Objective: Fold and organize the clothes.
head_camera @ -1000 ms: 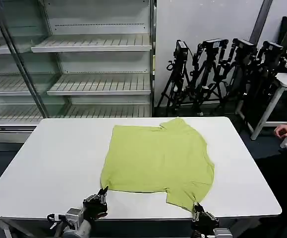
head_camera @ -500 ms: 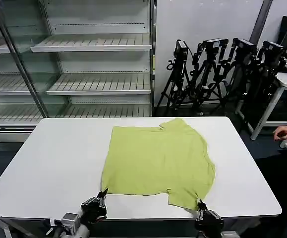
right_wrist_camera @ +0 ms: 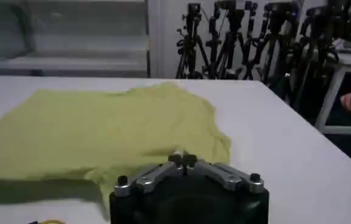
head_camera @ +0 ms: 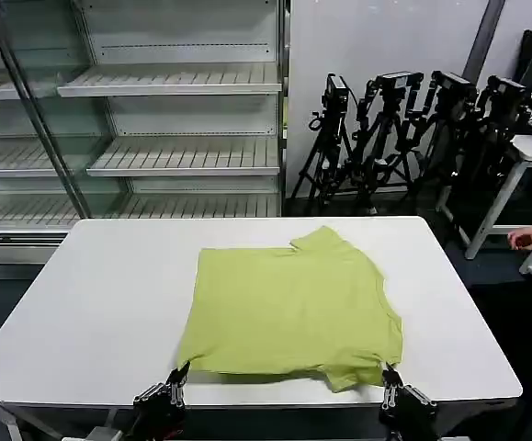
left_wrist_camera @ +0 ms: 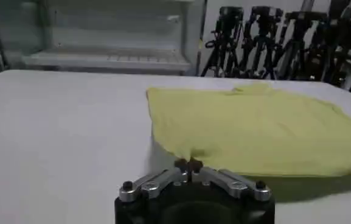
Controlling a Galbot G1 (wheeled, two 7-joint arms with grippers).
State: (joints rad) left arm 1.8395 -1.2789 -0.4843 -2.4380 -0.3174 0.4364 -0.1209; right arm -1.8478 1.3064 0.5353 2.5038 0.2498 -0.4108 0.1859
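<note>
The T-shirt (head_camera: 288, 308) lay at the frame's centre on the table (head_camera: 91, 303), its near edge lifted. Left gripper (head_camera: 175, 378) and right gripper (head_camera: 390, 381), both pinching its lower corners, held soft, light cloth.

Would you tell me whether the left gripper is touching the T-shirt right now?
Touching: in the left wrist view the left gripper has its fingertips pinched on the T-shirt at its near corner.

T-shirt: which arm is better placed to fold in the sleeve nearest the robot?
Right, probably: the right pincer sits beside that sleeve at the T-shirt's near right corner; the left pincer is at the opposite hem corner.
</note>
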